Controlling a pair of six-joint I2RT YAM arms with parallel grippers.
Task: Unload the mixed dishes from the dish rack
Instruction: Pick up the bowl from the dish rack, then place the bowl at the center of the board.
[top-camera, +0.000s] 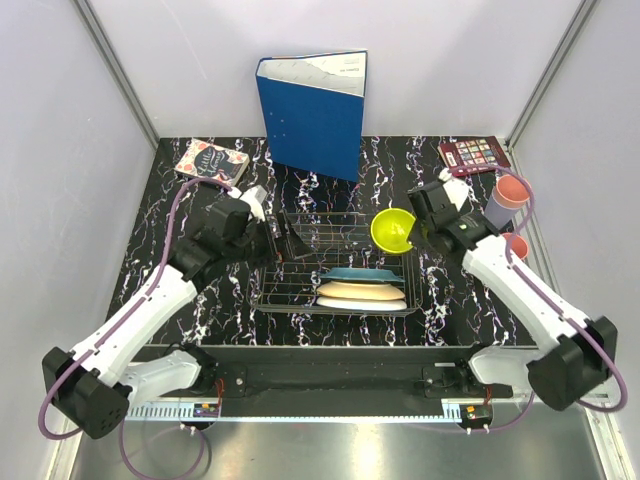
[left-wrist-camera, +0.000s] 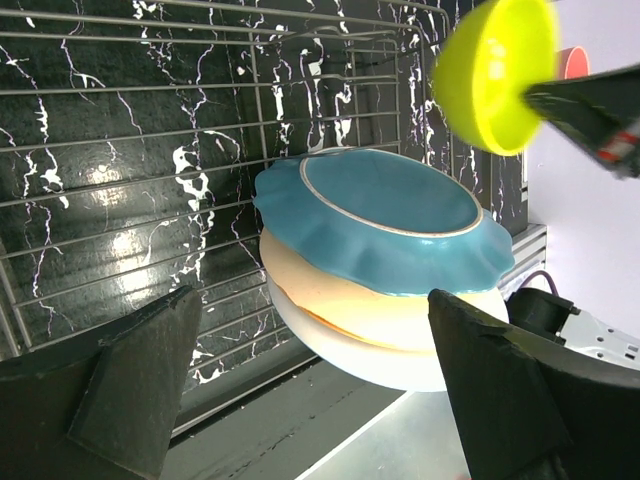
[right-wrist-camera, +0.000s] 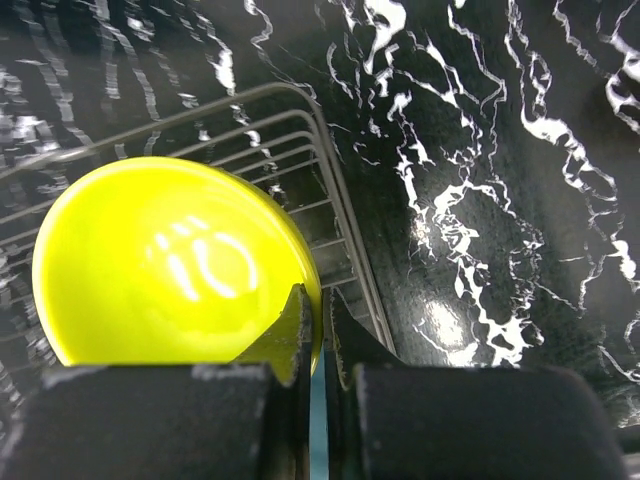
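The dish rack (top-camera: 268, 297) sits mid-table, with a teal plate (top-camera: 362, 274), a cream plate (top-camera: 360, 289) and a white plate (top-camera: 362, 303) stacked at its near end. My right gripper (top-camera: 419, 238) is shut on the rim of the yellow-green bowl (top-camera: 392, 229), held tilted over the rack's right side. In the right wrist view the gripper (right-wrist-camera: 322, 310) pinches the bowl's (right-wrist-camera: 160, 265) edge above the rack wire (right-wrist-camera: 340, 190). My left gripper (left-wrist-camera: 310, 390) stands open over the rack's left half (left-wrist-camera: 150, 150), facing the teal plate (left-wrist-camera: 390, 215) and empty.
A blue binder (top-camera: 315, 115) stands upright behind the rack. Small books lie at the back left (top-camera: 211, 160) and back right (top-camera: 474, 154). A lavender cup with a pink cup in it (top-camera: 508, 195) and another pink cup (top-camera: 517, 245) stand by the right wall.
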